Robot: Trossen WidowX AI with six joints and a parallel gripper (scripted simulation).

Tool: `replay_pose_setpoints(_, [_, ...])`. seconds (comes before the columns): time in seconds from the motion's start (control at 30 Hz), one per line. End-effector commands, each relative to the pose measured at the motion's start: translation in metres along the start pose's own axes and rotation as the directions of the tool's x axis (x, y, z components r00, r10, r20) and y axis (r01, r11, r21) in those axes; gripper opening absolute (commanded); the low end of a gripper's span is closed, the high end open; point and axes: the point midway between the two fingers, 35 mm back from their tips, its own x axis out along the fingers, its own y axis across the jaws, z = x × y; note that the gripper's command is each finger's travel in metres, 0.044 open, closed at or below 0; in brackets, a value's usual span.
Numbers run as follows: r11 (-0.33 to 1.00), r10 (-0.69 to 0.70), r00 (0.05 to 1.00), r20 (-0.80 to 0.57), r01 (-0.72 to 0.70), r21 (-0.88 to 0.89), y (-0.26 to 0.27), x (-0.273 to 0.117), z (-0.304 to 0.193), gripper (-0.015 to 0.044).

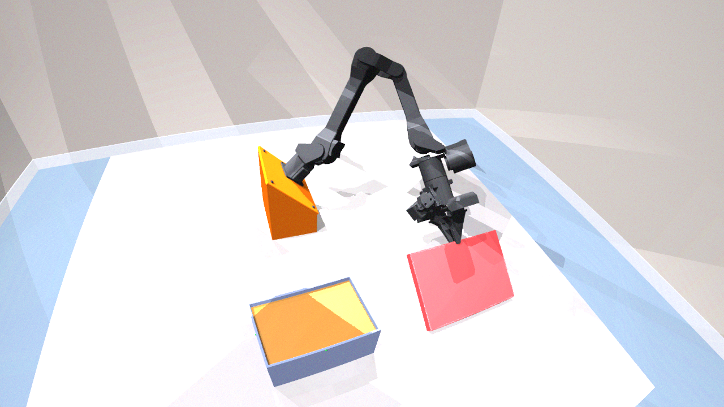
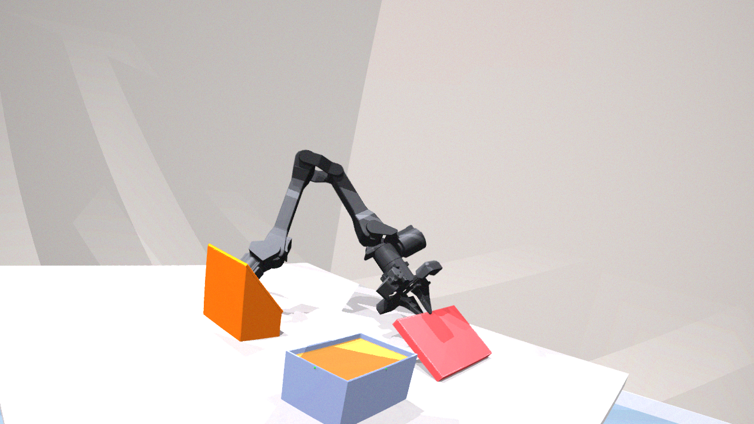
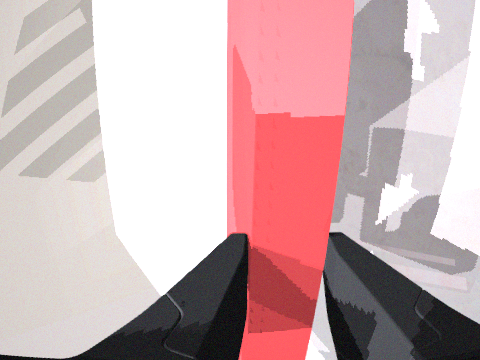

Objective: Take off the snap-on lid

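Note:
The red lid (image 1: 470, 298) (image 2: 447, 350) (image 3: 300, 175) is off the box, at its right in the top view. It is tilted, its edge nearest the arm raised and its far lower edge at or close to the table; contact is hard to tell. My gripper (image 1: 457, 242) (image 2: 429, 313) (image 3: 287, 237) is shut on the lid at about the middle of the raised edge. In the wrist view a finger stands on each side of the red rim. The blue-grey storage box (image 1: 323, 362) (image 2: 311, 387) stands upright and open, with an orange-yellow surface inside. The lid's underside is hidden in the top and exterior views.
The orange wedge-shaped base (image 1: 291, 215) (image 2: 224, 295) carries the arm, behind the box in the top view. The white table (image 1: 151, 252) (image 2: 131, 368) bears everything. Its blue border (image 1: 597, 283) runs to the right of the lid. The box is close to the lid's left side.

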Motion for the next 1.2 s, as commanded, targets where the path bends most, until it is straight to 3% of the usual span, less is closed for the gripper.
replay_pose_setpoints(0.0, [1.0,-0.03,0.999,0.014,0.03,-0.004,-0.012,0.005,0.005,0.0])
replay_pose_setpoints(1.03, [1.0,-0.03,0.999,0.013,0.03,-0.003,-0.032,0.021,0.006,0.0])
replay_pose_setpoints(1.17, [1.0,-0.03,0.999,0.013,0.03,-0.003,-0.023,0.017,0.001,0.0105])
